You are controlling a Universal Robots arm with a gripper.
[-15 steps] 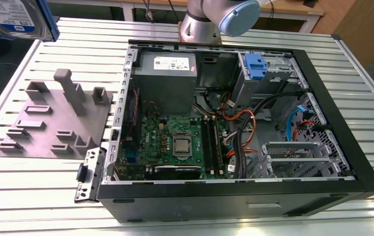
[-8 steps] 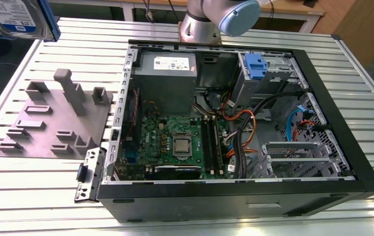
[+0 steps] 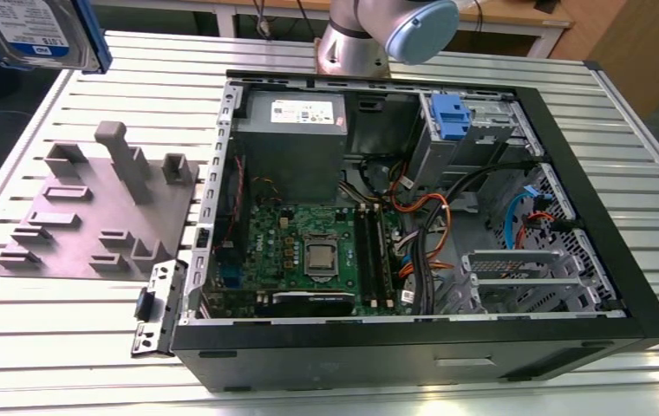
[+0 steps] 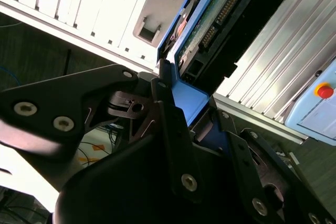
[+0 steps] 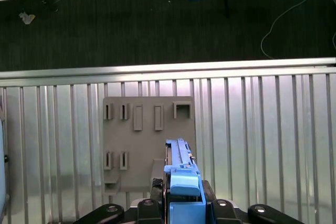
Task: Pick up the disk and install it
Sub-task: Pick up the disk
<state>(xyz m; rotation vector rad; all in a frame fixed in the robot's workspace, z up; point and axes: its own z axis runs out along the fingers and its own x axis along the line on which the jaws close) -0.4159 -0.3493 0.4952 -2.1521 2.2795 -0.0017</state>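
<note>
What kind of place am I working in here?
Likely a robotics lab bench: a slatted aluminium table, an open computer case on it, a grey fixture plate alongside, and the gripper holding the disk.

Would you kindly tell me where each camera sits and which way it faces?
Exterior view: off the arm, looking down on the open computer case and fixture plate; the arm shows.
First wrist view: on the wrist, looking down past the disk onto the fixture plate; end effector shows.
Second wrist view: on the wrist, close beside the disk; end effector shows.
Both wrist views share the disk.
</note>
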